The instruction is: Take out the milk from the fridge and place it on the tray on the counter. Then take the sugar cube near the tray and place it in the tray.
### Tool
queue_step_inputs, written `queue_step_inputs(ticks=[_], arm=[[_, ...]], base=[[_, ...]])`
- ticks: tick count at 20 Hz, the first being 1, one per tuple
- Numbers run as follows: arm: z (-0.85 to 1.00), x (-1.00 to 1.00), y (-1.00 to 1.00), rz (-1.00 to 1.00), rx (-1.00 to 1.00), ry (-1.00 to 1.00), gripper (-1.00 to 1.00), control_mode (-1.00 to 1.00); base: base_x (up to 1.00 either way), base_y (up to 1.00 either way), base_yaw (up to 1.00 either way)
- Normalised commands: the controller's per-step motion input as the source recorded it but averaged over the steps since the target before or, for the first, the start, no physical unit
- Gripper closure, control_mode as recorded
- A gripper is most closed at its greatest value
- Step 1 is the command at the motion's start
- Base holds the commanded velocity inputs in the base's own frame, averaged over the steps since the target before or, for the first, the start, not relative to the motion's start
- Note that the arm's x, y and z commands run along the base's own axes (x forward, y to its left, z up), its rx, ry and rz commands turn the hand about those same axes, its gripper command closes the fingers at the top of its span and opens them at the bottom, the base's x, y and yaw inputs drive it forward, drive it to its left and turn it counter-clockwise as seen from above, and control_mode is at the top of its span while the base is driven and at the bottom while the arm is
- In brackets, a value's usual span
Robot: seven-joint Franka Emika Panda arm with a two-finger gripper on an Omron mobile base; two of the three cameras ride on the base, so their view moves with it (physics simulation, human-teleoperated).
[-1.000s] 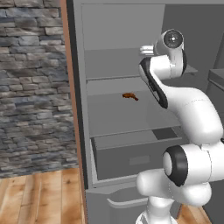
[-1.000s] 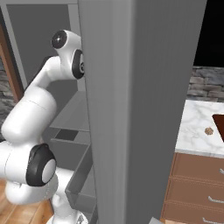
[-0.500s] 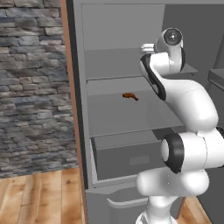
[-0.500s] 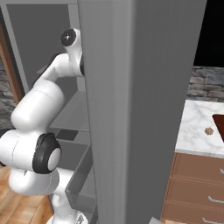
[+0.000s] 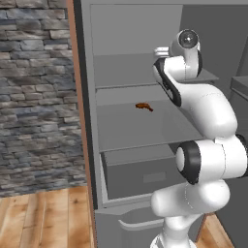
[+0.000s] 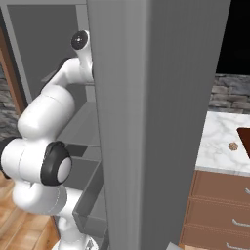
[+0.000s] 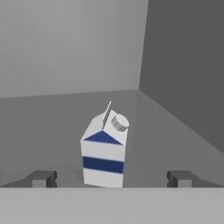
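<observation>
1. The milk [image 7: 104, 151] stands upright on a fridge [image 5: 131, 72] shelf, near the back corner, between the two fingers [image 7: 43, 178].
2. A small food item [image 5: 144, 106] lies on a middle shelf, above the drawer [image 5: 140, 172].
3. The sugar cube [image 6: 233, 146] sits on the counter [image 6: 217, 146], right of the fridge, just beside the tray [image 6: 245, 138].

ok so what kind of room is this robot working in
Most likely a home kitchen: an open grey fridge with a milk carton on a shelf, and beside it a marble counter over wooden drawers.
</observation>
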Motion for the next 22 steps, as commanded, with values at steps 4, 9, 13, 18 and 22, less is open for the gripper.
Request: queue_step_inputs(ticks=[4,9,13,18,22], arm=[[-0.06,0.12,0.00,0.00,0.00,0.00,-1.00,-1.00],[-0.15,0.07,0.00,0.00,0.00,0.00,-1.00,-1.00],[-0.11,0.13,0.00,0.00,0.00,0.00,-1.00,-1.00],[-0.05,0.18,0.00,0.00,0.00,0.00,-1.00,-1.00],[-0.04,0.26,0.00,0.00,0.00,0.00,-1.00,-1.00]], base=[[0.00,0.00,0.00],[0.00,0.00,0.00],[0.00,0.00,0.00],[0.00,0.00,0.00],[0.00,0.00,0.00]])
